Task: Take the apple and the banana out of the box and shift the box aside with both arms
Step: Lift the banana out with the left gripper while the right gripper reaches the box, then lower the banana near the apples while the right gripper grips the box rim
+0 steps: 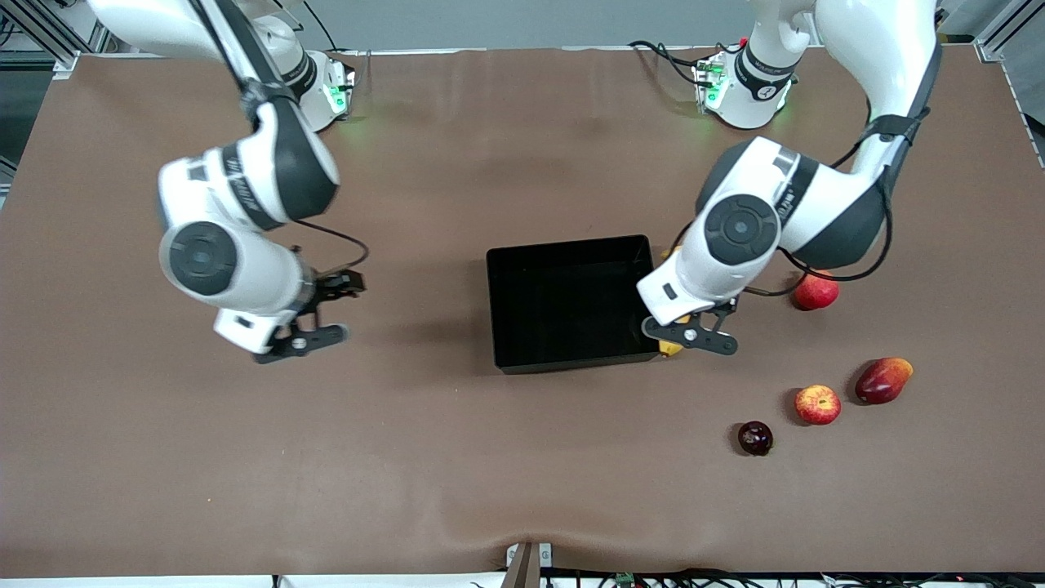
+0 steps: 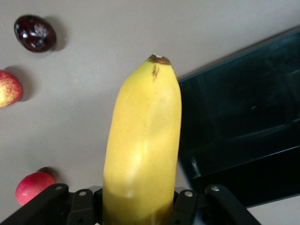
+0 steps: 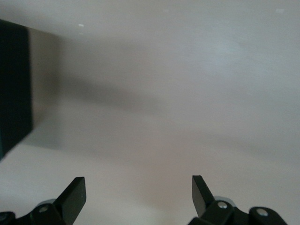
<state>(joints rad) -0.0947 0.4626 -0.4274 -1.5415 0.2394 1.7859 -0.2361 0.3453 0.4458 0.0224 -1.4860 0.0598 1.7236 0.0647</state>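
The black box (image 1: 571, 304) sits mid-table, and its wall shows in the left wrist view (image 2: 243, 136) and the right wrist view (image 3: 14, 84). My left gripper (image 1: 690, 331) (image 2: 140, 206) is shut on the yellow banana (image 2: 143, 145), hovering at the edge of the box toward the left arm's end. Only a bit of the banana (image 1: 671, 349) shows under the hand in the front view. The red-and-yellow apple (image 1: 817, 404) (image 2: 7, 88) lies nearer the front camera. My right gripper (image 1: 314, 314) (image 3: 138, 190) hangs open over bare table beside the box.
A red pomegranate (image 1: 815, 291), a red-orange mango (image 1: 882, 380) and a dark purple fruit (image 1: 755, 438) (image 2: 35, 33) lie toward the left arm's end. The pomegranate shows near the left gripper's base. Brown table (image 1: 163, 457) spreads all round.
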